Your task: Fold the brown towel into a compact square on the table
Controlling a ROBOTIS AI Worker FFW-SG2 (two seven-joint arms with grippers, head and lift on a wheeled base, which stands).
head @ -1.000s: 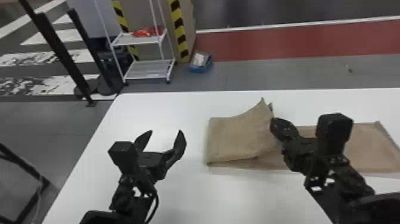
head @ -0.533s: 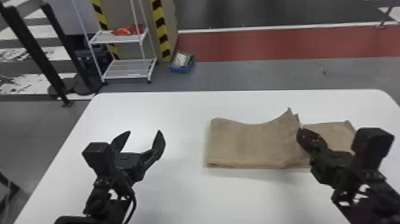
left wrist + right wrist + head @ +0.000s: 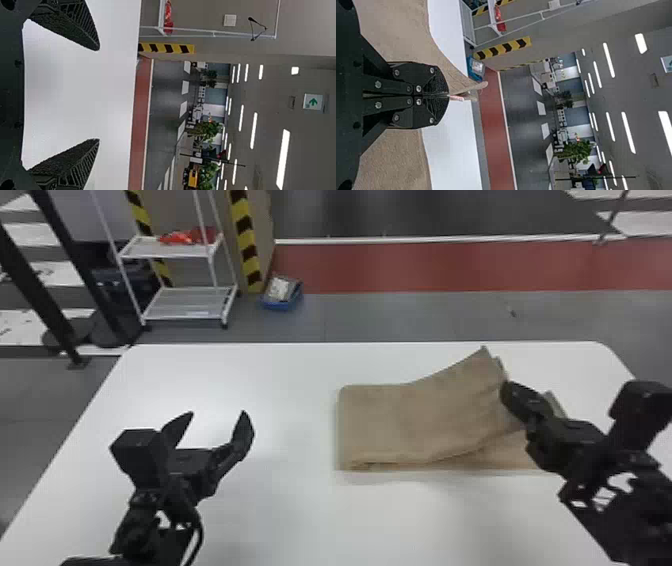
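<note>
- Since the earlier frame, the right gripper (image 3: 506, 391), black with two flat fingers, has moved further right over the brown woven cloth towel (image 3: 420, 415), and the edge it carries has risen, with more of the lower layer now covered.
- White, smooth table (image 3: 300, 515) with rounded far corners, under both arms and the towel.
- White metal shelf rack (image 3: 185, 302) on the floor beyond the table's far left part.
- Brown towel, right of the table's middle: its left end is folded over and lies flat, its right part slopes up to a peak at the far side. A lower layer shows under the raised part at the near side and past the right gripper.
- Right gripper (image 3: 448, 95): fingers pressed together, pinching the towel's raised edge, a bit of cloth poking out past the tips.
- Left gripper (image 3: 217, 414), also black and two-fingered: fingers spread wide, nothing between them, above the table left of the towel, well apart from it.
- Blue box (image 3: 282, 295) on the floor beside the rack.
</note>
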